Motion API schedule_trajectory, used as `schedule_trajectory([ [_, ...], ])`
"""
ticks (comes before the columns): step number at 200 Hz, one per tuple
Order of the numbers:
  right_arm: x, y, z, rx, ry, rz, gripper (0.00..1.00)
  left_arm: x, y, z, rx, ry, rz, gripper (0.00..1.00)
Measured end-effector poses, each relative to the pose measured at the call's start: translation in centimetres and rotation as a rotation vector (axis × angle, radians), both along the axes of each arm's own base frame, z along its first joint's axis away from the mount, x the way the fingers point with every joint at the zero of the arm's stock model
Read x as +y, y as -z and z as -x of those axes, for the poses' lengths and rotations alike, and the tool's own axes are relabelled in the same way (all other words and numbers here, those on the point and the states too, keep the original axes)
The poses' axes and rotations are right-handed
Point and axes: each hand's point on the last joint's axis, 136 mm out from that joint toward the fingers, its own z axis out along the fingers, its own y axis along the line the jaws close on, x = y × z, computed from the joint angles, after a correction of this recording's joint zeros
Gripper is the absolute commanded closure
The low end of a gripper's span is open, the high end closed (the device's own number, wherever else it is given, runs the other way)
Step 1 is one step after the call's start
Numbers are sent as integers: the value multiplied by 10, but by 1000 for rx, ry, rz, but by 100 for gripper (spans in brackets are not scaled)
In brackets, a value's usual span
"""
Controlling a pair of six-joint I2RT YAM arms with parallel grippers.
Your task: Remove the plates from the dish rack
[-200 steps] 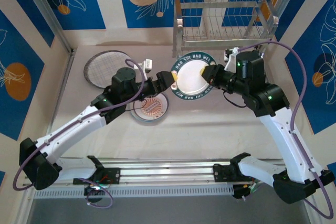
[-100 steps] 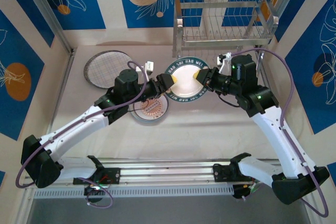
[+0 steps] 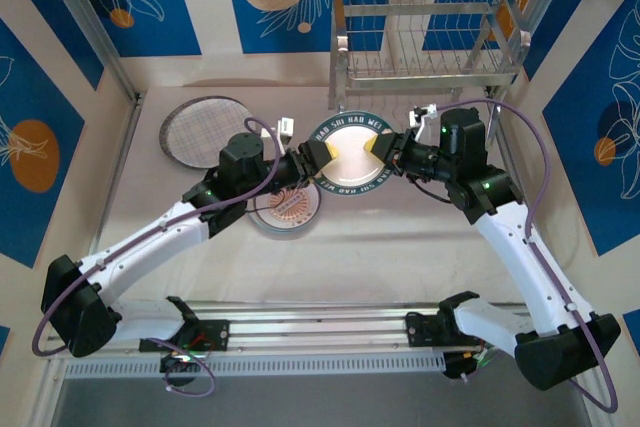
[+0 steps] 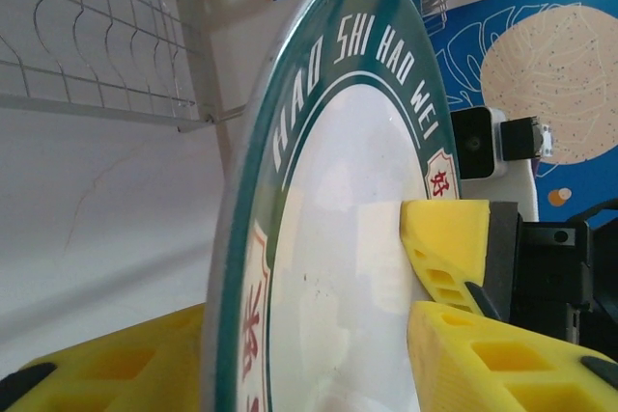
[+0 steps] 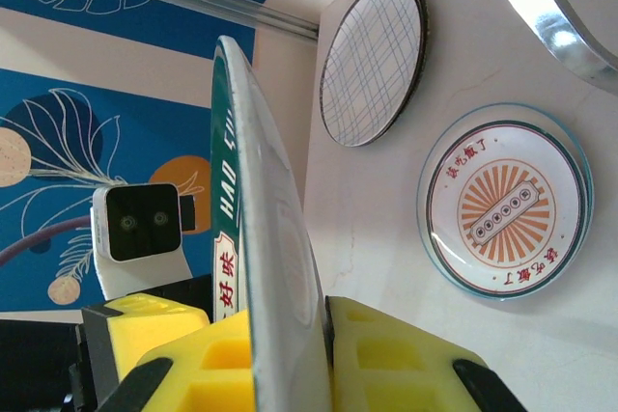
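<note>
A green-rimmed plate (image 3: 350,152) with white lettering hangs above the table in front of the dish rack (image 3: 425,47), held between both arms. My right gripper (image 3: 382,147) is shut on its right rim, and the yellow pads (image 5: 386,344) press both faces of the plate (image 5: 261,190). My left gripper (image 3: 318,159) has its fingers on either side of the left rim, against the plate (image 4: 338,190). The rack's upper wires look bare. A grid-lined plate (image 3: 205,130) and a sunburst plate (image 3: 285,209) lie flat on the table.
The rack stands at the back right against the blue patterned wall. The sunburst plate (image 5: 502,205) lies partly under my left arm, with the grid-lined plate (image 5: 372,60) at the far left. A shiny rack leg (image 5: 550,16) passes close to my right wrist.
My left gripper has closed in on the plate's left rim. The right arm has carried the plate a little left and toward me.
</note>
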Motion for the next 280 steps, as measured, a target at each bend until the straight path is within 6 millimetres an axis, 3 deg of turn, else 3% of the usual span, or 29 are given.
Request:
schedule_trajectory([
  [96,2,-1,-3,-7,-27,-32,100,-4,-5,3,6,29,33,69],
  [143,2,2,-2,4,-30,-26,98,-4,4,4,26,28,32,78],
  [212,4,6,3,-3,-61,-2,81,1,9,9,90,14,116,88],
  [258,3,12,7,15,-61,30,56,10,13,8,87,-24,106,88],
  [280,2,9,7,4,-59,46,48,14,18,6,91,-45,94,88],
])
